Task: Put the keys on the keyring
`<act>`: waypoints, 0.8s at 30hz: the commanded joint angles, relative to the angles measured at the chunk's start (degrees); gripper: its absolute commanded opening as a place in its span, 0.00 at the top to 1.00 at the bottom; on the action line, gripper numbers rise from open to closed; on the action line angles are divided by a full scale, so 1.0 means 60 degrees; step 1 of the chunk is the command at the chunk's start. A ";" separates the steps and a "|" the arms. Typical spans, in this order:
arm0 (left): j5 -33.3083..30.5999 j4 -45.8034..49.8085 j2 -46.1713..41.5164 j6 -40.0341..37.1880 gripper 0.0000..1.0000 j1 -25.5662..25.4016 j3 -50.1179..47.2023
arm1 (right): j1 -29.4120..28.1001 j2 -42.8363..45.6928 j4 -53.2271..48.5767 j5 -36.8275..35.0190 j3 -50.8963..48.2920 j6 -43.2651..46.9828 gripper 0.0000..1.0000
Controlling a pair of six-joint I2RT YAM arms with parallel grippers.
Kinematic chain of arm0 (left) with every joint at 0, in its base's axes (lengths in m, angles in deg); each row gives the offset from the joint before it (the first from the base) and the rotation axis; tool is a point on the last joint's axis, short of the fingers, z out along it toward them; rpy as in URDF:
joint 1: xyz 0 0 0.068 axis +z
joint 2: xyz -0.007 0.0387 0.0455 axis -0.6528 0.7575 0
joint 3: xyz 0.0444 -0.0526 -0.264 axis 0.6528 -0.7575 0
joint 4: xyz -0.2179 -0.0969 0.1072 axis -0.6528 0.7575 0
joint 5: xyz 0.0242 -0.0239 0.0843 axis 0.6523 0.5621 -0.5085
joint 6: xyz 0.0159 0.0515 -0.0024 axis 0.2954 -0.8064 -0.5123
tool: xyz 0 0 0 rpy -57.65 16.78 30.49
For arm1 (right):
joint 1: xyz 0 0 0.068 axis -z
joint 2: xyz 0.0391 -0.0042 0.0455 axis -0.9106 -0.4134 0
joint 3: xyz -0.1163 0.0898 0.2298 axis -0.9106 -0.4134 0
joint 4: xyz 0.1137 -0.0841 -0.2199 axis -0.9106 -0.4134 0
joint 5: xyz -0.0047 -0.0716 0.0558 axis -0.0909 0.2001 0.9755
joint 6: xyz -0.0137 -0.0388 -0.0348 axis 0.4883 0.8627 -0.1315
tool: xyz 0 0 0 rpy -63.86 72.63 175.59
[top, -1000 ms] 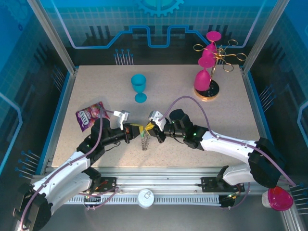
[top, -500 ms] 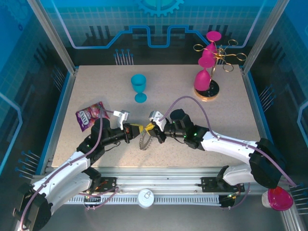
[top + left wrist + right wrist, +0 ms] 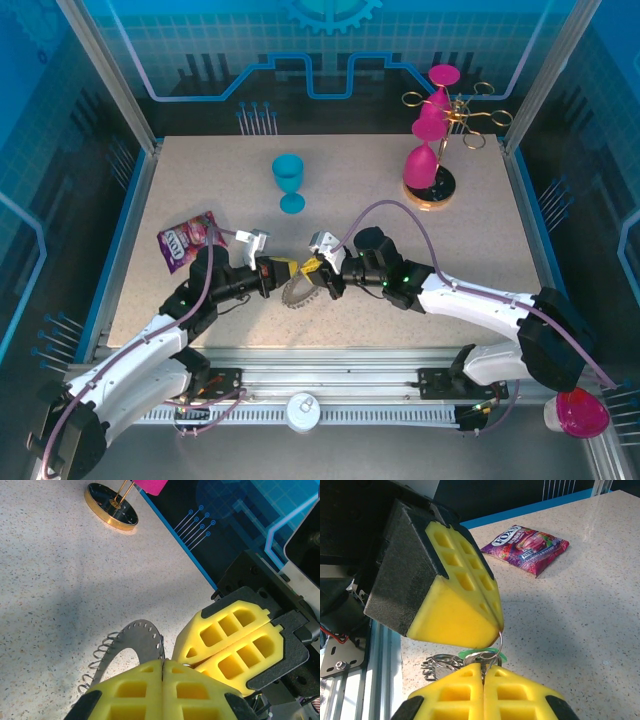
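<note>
Up front, dead centre of the table point(image 3: 450, 240): my two arms meet nose to nose well above the surface
left gripper point(image 3: 163, 666): pads pressed flat together, clamped on the keyring point(image 3: 134, 641). The ring sticks out past the tips, curly edge on the outside, hanging over the table
right gripper point(image 3: 482, 672): pads together too, pinching the keys point(image 3: 477, 656). I can see the green tag and a thin wire loop poking up against the other arm's yellow pad
gap between the two: basically none, the pad tips look like they're touching
done so far: I'd say both pieces are picked up and brought together, so the fiddly approach is behind me
left to do: the actual threading. I can't tell if any key has caught on the ring, and from these views I'd guess not
behind the left arm: candy packet point(image 3: 187, 240) lying flat, well clear
further back, middle: blue goblet point(image 3: 289, 183) standing upright
far right corner: gold rack point(image 3: 432, 192) with pink glasses point(image 3: 425, 150) hung upside down on it, nowhere near the action
</note>
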 commanded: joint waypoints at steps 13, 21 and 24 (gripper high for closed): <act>-0.0365 0.0232 0.0017 0.0103 1.00 0.0100 -0.0056 | -0.0184 0.0041 0.1923 0.1223 0.0114 -0.0688 1.00; -0.0582 0.0394 -0.0322 -0.0132 1.00 0.0103 -0.0059 | 0.0231 0.0169 0.2017 0.1118 -0.0401 -0.0830 1.00; -0.0643 0.0426 -0.0572 -0.0486 1.00 0.0101 -0.0056 | 0.0604 0.0137 0.2113 0.1983 -0.0556 -0.0923 1.00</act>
